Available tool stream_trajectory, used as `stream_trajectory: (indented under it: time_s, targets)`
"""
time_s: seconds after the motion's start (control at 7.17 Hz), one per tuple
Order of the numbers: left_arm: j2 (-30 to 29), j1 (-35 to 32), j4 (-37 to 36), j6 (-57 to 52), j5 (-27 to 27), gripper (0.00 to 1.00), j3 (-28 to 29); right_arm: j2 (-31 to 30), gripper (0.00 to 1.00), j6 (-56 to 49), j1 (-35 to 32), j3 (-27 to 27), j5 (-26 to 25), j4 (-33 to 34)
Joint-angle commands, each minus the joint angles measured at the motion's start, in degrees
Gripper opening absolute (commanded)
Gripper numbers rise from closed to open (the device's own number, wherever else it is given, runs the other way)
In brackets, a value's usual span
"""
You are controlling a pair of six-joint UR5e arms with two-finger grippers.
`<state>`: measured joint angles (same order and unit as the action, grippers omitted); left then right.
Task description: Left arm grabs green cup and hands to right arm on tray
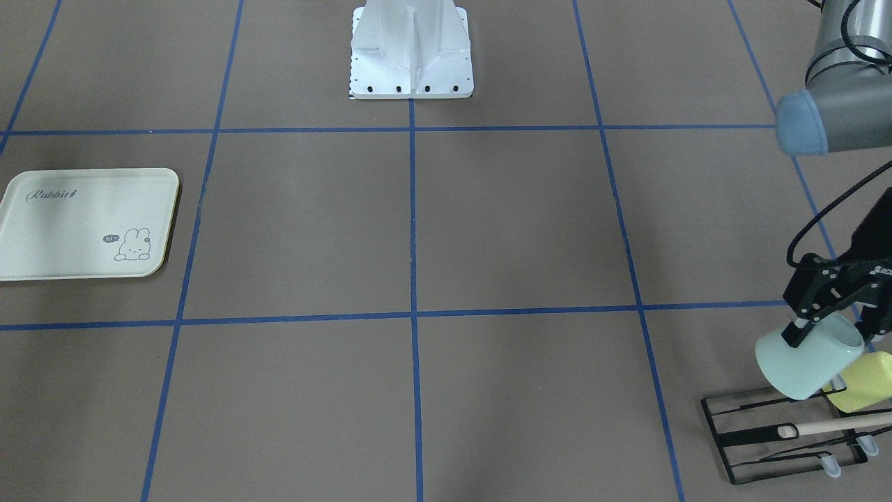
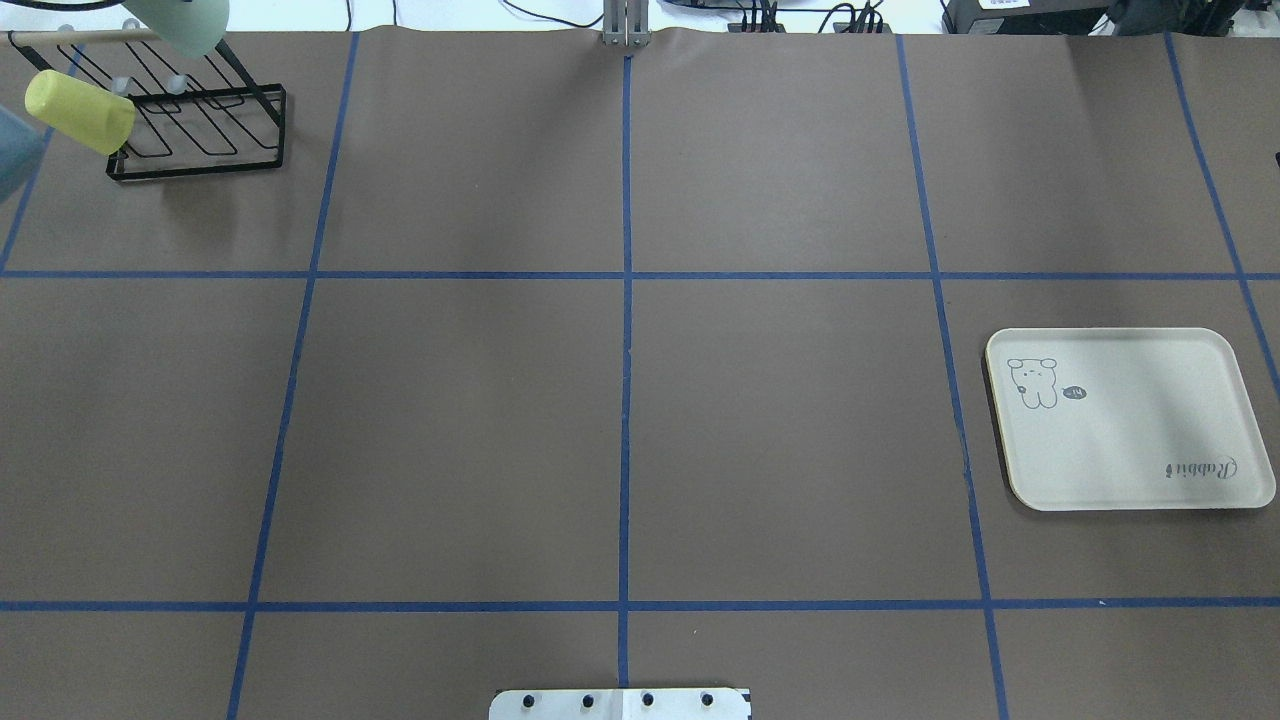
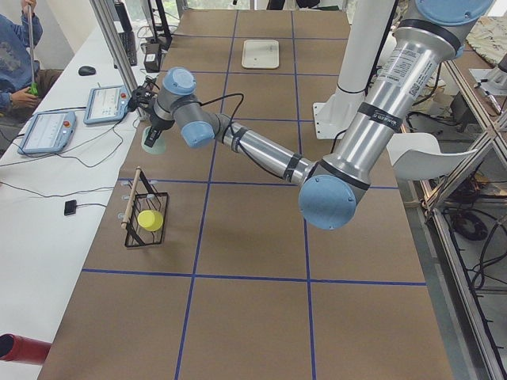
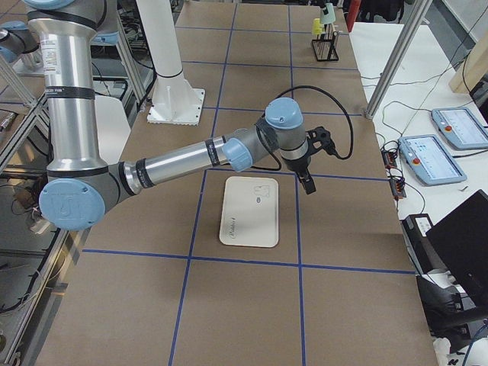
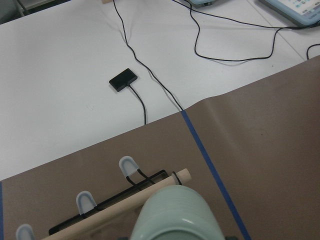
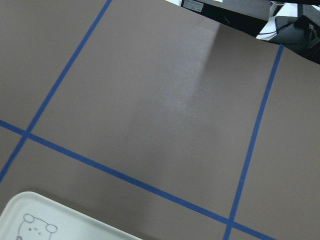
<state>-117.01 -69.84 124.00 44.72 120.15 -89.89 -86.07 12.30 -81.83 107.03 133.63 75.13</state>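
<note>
Overhead, the green cup point(image 2: 185, 20) is cropped at the frame's top edge. The front camera shows the left gripper point(image 1: 808, 329) clamped on its rim, with the cup tilted above the black wire rack point(image 1: 746, 438). The right gripper point(image 4: 307, 183) hangs near the tray point(image 4: 248, 229), and whether it is open cannot be told.

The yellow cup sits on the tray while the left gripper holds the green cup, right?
Not quite. The yellow cup sits on the black wire rack, not the tray, as the exterior front-facing view shows. The left gripper does hold the green cup.
</note>
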Motion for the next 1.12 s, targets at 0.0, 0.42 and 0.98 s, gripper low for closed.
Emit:
stream_trajectory:
  time_s: [0.0,0.42,0.98]
  targets:
    - [-0.41,3.82,0.45,13.76,-0.27,0.03,-6.31,3.36,1.0,14.85,3.06,0.72,1.02,-4.85]
    - [-3.74,9.35,0.54,29.5,-0.01,0.03,-14.49,6.51,1.0,46.42,8.16,-0.07,0.84,-27.97]
    - [-5.6,16.83,0.63,43.16,0.0,0.03,-24.87,12.85,1.0,68.78,13.7,0.11,-2.21,-45.02]
